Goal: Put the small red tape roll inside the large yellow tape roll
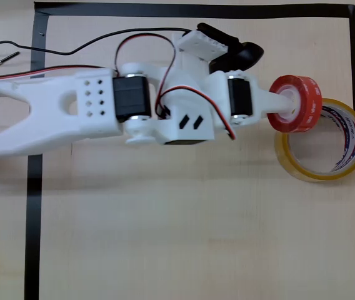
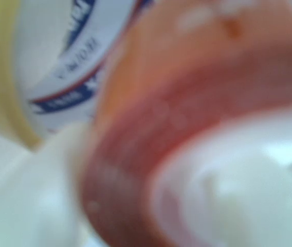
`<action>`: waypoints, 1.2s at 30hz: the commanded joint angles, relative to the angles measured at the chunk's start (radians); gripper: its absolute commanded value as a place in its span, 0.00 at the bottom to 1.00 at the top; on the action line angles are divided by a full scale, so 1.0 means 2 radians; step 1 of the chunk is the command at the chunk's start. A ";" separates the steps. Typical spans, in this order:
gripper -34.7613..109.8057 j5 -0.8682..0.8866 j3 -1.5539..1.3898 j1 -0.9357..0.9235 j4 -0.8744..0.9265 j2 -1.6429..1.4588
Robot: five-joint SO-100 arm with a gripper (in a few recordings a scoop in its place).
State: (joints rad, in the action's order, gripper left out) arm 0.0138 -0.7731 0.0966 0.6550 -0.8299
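Tool (image 1: 288, 105): closed on the small red tape roll (image 1: 297, 104); one white finger is seen passing through the roll's white core, the other finger is hidden by the roll, so the grip is judged to pinch the ring wall.
Tool approach: reached out from the left of the overhead view along the white arm (image 1: 90, 106), pointing right toward the yellow roll.
Red roll, position: held off the bench (image 1: 177, 237), above the upper-left rim of the large yellow tape roll (image 1: 320, 140), overlapping that rim in the overhead view.
Red roll, attitude: carried on edge, its hole axis running roughly left-right along the tool; its flat faces are turned left and right, not down.
Red roll, wrist view: fills most of the frame as a blurred red band (image 2: 151, 154) with its white core at lower right.
Yellow roll: lying flat on the bench, hole axis vertical, opening facing up; printed core with red and blue marks visible (image 2: 69, 56) in the wrist view, up and left of the red roll.
Reason for hold: the grip through the core is judged to give a sure hold on a smooth ring.
Reason for placement: the red roll is brought over the rim so it can be lowered into the open centre.
Stage: transport nearly complete, release not yet made.
Next need: a small shift toward the hole's centre; the roll will likely tip flat on release.
Risk: the roll may catch on the yellow rim.
Surroundings: black tape border (image 1: 32, 187) marks the work area.
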 commanded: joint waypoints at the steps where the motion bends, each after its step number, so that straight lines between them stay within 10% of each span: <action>1: 0.24 0.005 0.141 -0.004 0.030 0.000; 7: 0.24 0.006 0.508 -0.005 0.154 0.196; 36: 0.24 0.006 0.506 -0.038 -0.070 0.305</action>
State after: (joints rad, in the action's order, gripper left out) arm 0.0138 0.0859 0.0414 0.6136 -0.1595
